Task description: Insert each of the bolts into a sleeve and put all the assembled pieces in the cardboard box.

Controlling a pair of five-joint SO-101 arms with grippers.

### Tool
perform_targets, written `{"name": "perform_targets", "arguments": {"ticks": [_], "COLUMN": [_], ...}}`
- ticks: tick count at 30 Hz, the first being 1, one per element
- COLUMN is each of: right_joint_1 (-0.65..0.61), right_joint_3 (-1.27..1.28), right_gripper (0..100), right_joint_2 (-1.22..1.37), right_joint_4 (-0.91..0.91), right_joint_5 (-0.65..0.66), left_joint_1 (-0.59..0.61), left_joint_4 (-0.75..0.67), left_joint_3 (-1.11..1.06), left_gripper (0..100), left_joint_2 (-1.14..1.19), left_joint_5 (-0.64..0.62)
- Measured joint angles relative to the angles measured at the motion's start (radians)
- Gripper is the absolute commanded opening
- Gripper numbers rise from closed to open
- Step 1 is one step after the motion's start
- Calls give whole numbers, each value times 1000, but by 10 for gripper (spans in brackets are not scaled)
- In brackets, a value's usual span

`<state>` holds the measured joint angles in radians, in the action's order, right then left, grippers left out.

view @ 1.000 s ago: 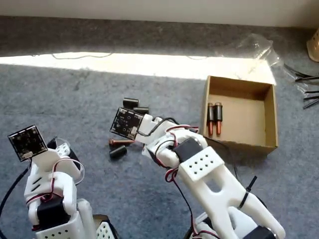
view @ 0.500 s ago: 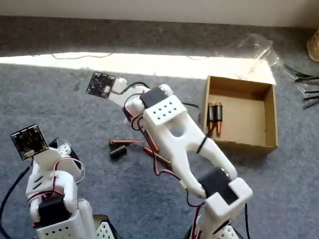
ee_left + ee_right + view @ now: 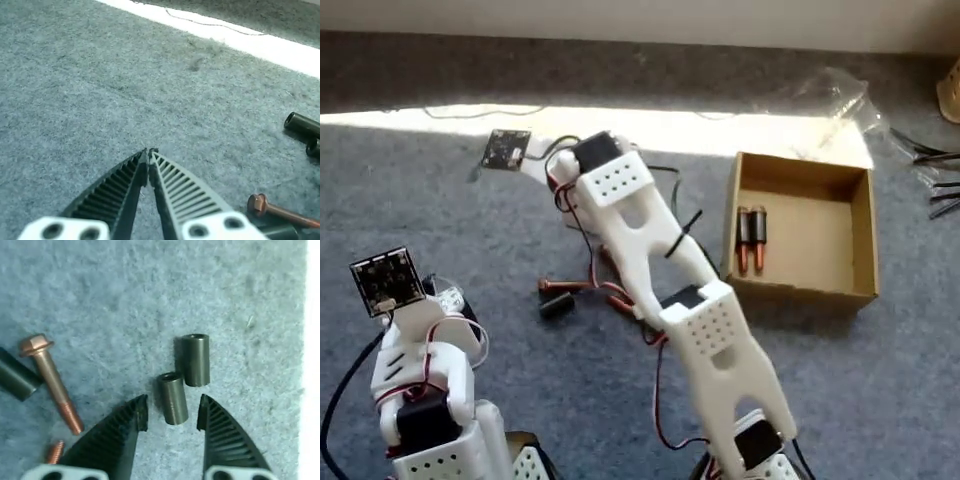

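Note:
Two dark sleeves lie side by side on the grey carpet. My right gripper [image 3: 172, 412] is open, its jaws on either side of the nearer sleeve [image 3: 174, 397]; the second sleeve [image 3: 196, 360] lies just beyond. A copper bolt [image 3: 50, 382], a third sleeve [image 3: 15, 380] and another bolt's tip [image 3: 54, 451] lie off to one side. My left gripper [image 3: 149, 152] is shut and empty above bare carpet, with a bolt [image 3: 280, 210] and two sleeves [image 3: 302, 124] further off. In the high view, the right arm [image 3: 620, 200] stretches over a bolt [image 3: 565, 285] and sleeve [image 3: 556, 305]. The cardboard box [image 3: 800, 172] holds two assembled pieces [image 3: 750, 238].
A crumpled clear plastic bag [image 3: 840, 95] lies behind the box, and black cable ties [image 3: 935, 180] lie to its right. A sunlit strip [image 3: 650, 130] crosses the carpet at the back. The left arm [image 3: 420, 380] stands at the lower left.
The right arm has swung away from the bolt and stretched out toward the back, so its wrist is over the two far sleeves. The left arm has stayed still.

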<state>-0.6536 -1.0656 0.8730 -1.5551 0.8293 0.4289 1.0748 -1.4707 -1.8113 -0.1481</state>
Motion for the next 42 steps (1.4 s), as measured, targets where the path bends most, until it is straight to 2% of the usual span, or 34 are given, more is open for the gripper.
{"name": "perform_targets", "arguments": {"ticks": [5,11,42], "right_joint_1": [63,87,60], "right_joint_3": [-183,-269,-282], "right_gripper": [149,149,149], "right_joint_2": [135,224,316], "right_joint_4": [-86,-97,-83], "right_joint_5": [43,64,74], "left_joint_1": [0,0,0], "left_joint_4": [0,0,0], "left_joint_3": [0,0,-12], "left_gripper": [28,28,28], "left_joint_2": [0,0,0], "left_joint_5": [0,3,3]}}
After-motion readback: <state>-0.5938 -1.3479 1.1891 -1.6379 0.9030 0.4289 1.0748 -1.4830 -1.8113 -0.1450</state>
